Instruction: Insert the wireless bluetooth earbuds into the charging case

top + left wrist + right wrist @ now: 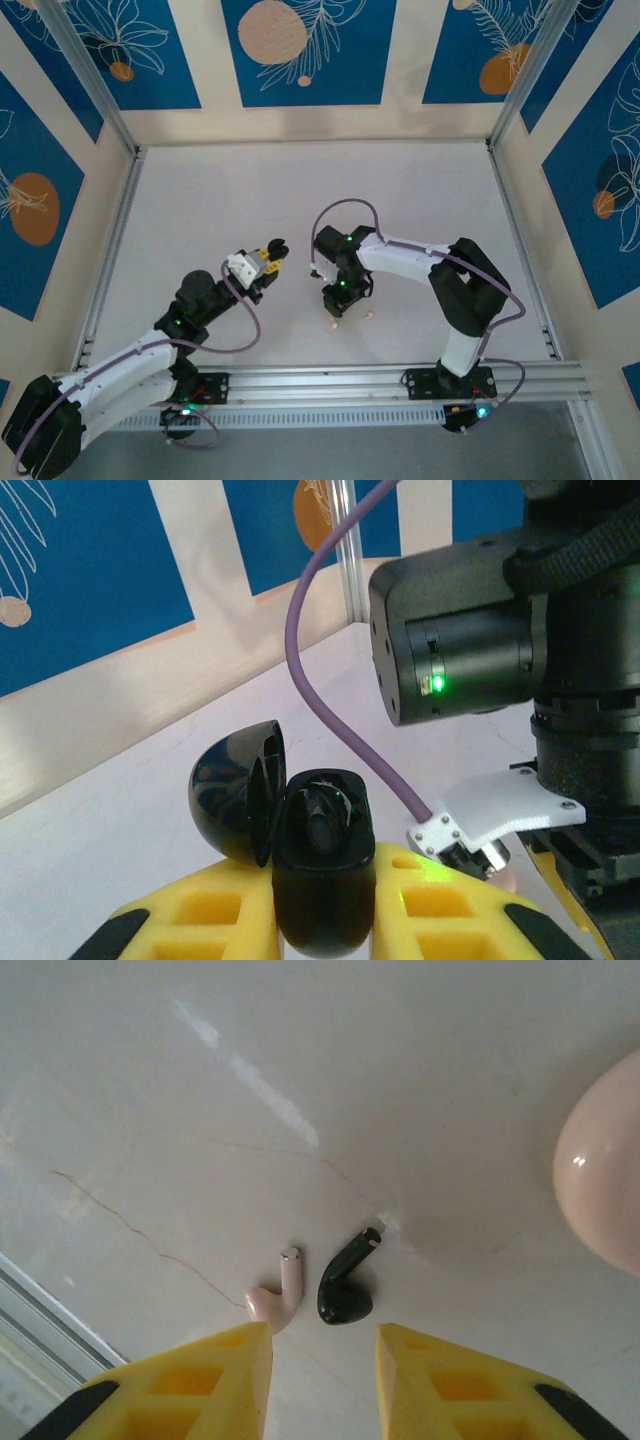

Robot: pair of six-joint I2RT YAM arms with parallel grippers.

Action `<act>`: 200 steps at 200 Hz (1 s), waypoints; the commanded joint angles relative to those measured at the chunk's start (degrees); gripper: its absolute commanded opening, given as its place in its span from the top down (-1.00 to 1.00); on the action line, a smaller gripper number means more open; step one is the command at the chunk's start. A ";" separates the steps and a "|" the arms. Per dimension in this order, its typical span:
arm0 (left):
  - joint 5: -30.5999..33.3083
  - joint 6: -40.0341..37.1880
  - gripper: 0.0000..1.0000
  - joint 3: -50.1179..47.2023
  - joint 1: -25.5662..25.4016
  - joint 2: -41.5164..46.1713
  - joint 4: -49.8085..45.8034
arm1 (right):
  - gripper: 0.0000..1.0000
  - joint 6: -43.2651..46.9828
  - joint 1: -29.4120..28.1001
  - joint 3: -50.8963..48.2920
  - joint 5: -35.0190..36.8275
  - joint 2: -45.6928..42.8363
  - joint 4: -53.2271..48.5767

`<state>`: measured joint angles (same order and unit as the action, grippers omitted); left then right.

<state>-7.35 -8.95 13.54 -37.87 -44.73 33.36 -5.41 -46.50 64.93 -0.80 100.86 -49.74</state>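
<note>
Two earbuds lie on the pale surface below the right gripper: one black earbud and one pink earbud. They sit side by side with a sliver of surface between them, their short stems pointing away from the gripper. The right gripper's two yellow fingers stand apart with nothing between them. The black earbud lies just beyond the gap. The pink earbud's bulb meets the edge of one fingertip, and whether they touch cannot be told. One pink rounded case rests on the surface well off to the side of the pair.

One black charging case is clamped upright between the two yellow fingers of the left gripper, which is closed tight on its body. Its domed lid is swung open to one side. Something dark and glossy shows in the case's well, too dim to make out.

From above, the left gripper holds the case up left of centre, near the middle of the surface. The right gripper points down just to its right, slightly nearer the arm bases. Two small pink spots lie on the surface beside it.
</note>
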 commanded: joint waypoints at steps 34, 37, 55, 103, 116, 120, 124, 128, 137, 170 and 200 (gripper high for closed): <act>0.09 0.38 0.57 0.00 0.70 0.03 0.74 | 0.38 -3.90 -0.02 -2.34 -1.31 2.50 2.16; 0.10 0.36 0.57 0.00 0.71 0.07 0.74 | 0.38 -3.94 0.07 -2.53 -1.37 2.58 2.30; 0.02 0.34 0.57 -0.01 0.73 0.05 0.76 | 0.38 -4.28 0.49 -3.25 -2.19 2.81 3.63; -0.12 0.29 0.57 0.22 0.86 -0.13 0.74 | 0.47 -6.69 3.25 -3.99 2.62 1.31 2.28; -0.20 0.23 0.56 0.26 0.82 -0.18 0.74 | 0.49 -7.30 4.94 -4.56 3.72 -0.01 1.93; -0.16 0.17 0.56 0.36 0.86 -0.30 0.69 | 0.49 -7.40 5.59 -4.78 3.92 -0.42 1.84; -0.20 0.16 0.56 0.35 0.84 -0.41 0.69 | 0.49 -7.59 6.12 -4.96 4.21 -0.90 1.77; -0.20 0.16 0.56 0.42 0.85 -0.44 0.78 | 0.50 -7.67 6.84 -5.20 4.58 -1.29 1.80; -0.32 0.11 0.56 0.44 0.79 -0.60 0.81 | 0.51 -8.28 8.45 -5.69 4.93 -2.28 1.88; -0.51 0.16 0.56 0.43 0.84 -0.96 1.23 | 0.51 -10.65 15.15 -6.14 5.91 -3.94 0.96; -0.56 0.07 0.56 0.43 0.80 -0.89 1.22 | 0.50 -13.03 19.57 -6.05 7.02 -3.41 -0.12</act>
<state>-7.38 -8.97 13.54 -37.69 -45.60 33.39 -15.29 -29.10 59.24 4.80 98.41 -47.42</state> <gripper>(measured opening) 0.222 0.246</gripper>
